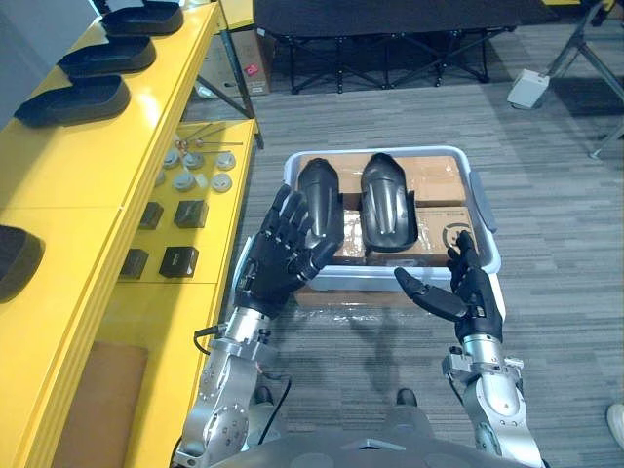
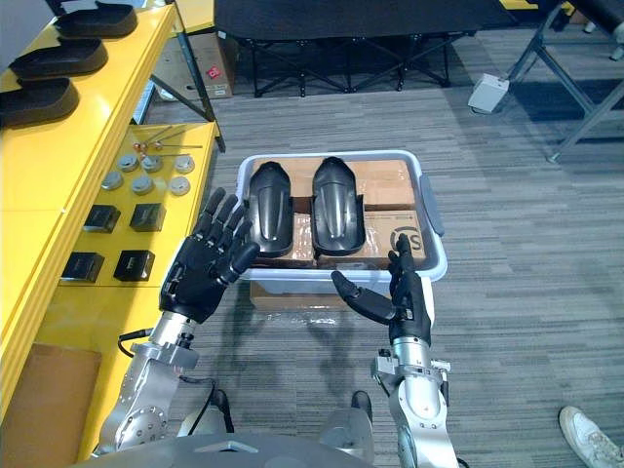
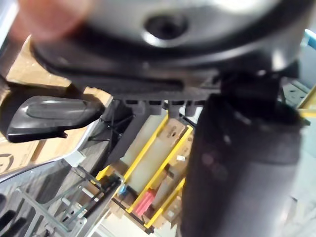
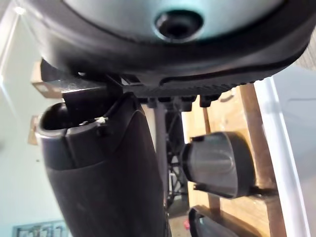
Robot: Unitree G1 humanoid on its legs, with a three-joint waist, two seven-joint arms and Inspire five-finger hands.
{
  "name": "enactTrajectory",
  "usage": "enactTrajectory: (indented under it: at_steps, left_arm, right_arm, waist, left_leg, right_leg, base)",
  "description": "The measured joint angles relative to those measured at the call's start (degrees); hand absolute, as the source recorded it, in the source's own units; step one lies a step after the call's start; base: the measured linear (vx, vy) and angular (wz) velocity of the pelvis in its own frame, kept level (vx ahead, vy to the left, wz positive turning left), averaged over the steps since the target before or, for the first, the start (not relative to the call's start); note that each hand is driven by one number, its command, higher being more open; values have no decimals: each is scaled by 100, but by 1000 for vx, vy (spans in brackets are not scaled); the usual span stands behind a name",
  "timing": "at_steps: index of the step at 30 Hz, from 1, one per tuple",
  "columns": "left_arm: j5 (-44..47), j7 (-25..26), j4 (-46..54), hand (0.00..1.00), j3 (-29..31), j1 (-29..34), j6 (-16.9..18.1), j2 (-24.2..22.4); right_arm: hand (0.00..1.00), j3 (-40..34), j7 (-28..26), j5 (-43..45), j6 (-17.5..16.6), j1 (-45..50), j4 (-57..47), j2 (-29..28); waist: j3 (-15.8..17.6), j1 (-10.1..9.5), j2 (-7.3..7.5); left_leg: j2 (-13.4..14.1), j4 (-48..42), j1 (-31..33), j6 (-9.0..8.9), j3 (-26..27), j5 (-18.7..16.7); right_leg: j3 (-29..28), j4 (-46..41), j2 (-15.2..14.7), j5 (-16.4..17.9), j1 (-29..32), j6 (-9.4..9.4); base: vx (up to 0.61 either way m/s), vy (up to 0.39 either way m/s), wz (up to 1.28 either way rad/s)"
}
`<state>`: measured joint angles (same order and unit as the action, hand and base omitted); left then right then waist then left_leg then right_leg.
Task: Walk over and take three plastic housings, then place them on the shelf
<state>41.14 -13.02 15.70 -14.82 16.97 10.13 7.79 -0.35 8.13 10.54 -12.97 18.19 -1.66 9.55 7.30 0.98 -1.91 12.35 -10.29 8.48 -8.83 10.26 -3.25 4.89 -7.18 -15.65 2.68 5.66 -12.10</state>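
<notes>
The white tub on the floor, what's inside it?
Two black plastic shells, the left housing and the right housing, lie side by side on brown cardboard boxes filling the tub. The boxes hide the tub's bottom and their own contents.

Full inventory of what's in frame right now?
housings in bin: 2, black, side by side on the cardboard
bin: 1, pale, on the floor ahead
cardboard boxes: brown, inside the bin
housings on shelf: 4, black, top level, three at the far end and one nearer
shelf: 1, yellow, robot's left
small boxes: 4, black, lower shelf level
discs: several, silver, beyond the small boxes
white box: 1, floor, far right
shoe: 1, white, a person's, near right
left hand: open, by the left bin housing
right hand: open, before the bin's near wall
</notes>
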Motion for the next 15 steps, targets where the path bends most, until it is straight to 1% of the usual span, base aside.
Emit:
enactTrajectory:
  at_steps: [1,2,3,4,5,6,7,8,9,10,11,12,13,14,15]
  left_arm:
    - [-1,-33,-1,100,6,0,-44,7]
    - [-2,-71,-1,100,31,-3,-123,80]
    - [-4,-159,0,100,38,-14,-197,156]
    - [-7,-204,-1,100,31,-35,-233,187]
    - [-64,-252,-1,100,-1,-137,-284,229]
    - [-118,-279,-1,100,-11,-245,-289,231]
    - [-116,-294,-1,100,-50,-311,-291,236]
    - [-115,-326,-3,100,-70,-461,-294,236]
    - [-116,-344,-19,100,-102,-571,-307,238]
    - [-118,-353,-59,100,-122,-657,-312,239]
    - [-124,-360,-124,100,-199,-737,-328,235]
    - [-124,-366,-173,100,-257,-768,-337,232]
    - [-124,-380,-205,100,-344,-776,-376,233]
    - [-123,-414,-229,100,-404,-790,-384,234]
    - [-119,-435,-269,100,-437,-806,-384,245]
  right_arm:
    - [100,-52,17,8,24,-99,106,-32]
    - [100,-182,81,130,44,-356,378,-52]
    - [100,-408,180,176,76,-675,737,-50]
    - [100,-551,240,179,103,-863,938,-44]
    - [100,-849,413,208,134,-1305,1342,-4]
    - [100,-1058,645,252,143,-1756,1679,124]
    - [100,-1125,760,329,150,-1974,1814,226]
    - [100,-1208,987,394,151,-2484,2084,488]
    - [100,-1242,1159,398,161,-2872,2273,707]
    - [100,-1262,1320,401,186,-3225,2436,917]
    - [100,-1261,1480,403,219,-3618,2594,1184]
    - [100,-1260,1546,403,221,-3748,2659,1288]
    - [100,-1258,1641,403,222,-3969,2775,1454]
    - [100,-1257,1683,404,222,-4181,2947,1625]
    - [100,-1253,1716,409,221,-4318,3127,1759]
  waist:
    - [-5,-28,31]
    - [-2,-74,62]
    - [14,-65,85]
    - [22,-61,97]
    - [95,-69,121]
    - [177,-64,142]
    - [219,-75,159]
    - [385,-84,160]
    - [516,-86,130]
    - [668,-99,75]
    - [824,-127,-10]
    - [867,-156,-44]
    - [937,-211,-75]
    - [1066,-236,-77]
    - [1116,-248,-73]
  left_leg:
    - [-22,53,-6,-13,32,32]
    - [-46,120,6,-45,83,108]
    - [-84,169,42,-29,87,157]
    - [-97,165,91,-22,81,167]
    - [-112,160,178,-14,60,200]
    - [-123,150,346,-13,16,247]
    - [-127,153,435,-29,0,256]
    - [-129,144,595,-40,-79,284]
    - [-123,143,706,-39,-146,345]
    - [-117,150,759,-78,-222,393]
    - [-96,143,828,-80,-297,425]
    - [-83,143,858,-60,-320,458]
    - [-83,143,914,-49,-389,469]
    - [-83,142,921,-42,-414,475]
    - [-89,139,958,-43,-429,475]
  right_leg:
    - [20,59,-15,-100,10,0]
    - [115,171,-24,-309,42,31]
    - [206,317,-42,-482,39,56]
    - [278,387,-49,-557,45,63]
    - [387,515,-53,-675,51,80]
    - [480,615,-53,-747,110,94]
    - [496,647,-52,-752,176,103]
    - [560,669,-39,-750,289,106]
    - [595,690,-16,-748,363,109]
    - [601,713,18,-779,399,126]
    - [605,725,64,-811,443,145]
    - [615,725,81,-821,467,150]
    - [613,723,105,-840,526,162]
    - [617,716,111,-845,525,162]
    - [632,714,111,-847,547,161]
  base:
    - [-25,79,-21]
    - [-36,57,-21]
    - [-43,55,-16]
    - [-83,58,0]
    - [-118,46,12]
    - [-129,36,13]
    - [-131,-1,16]
    - [-104,-17,10]
    - [-126,-38,11]
    - [-121,-40,5]
    - [-105,-42,3]
    - [-65,-39,-2]
    - [-17,-32,0]
    - [0,0,0]
    - [1,-9,10]
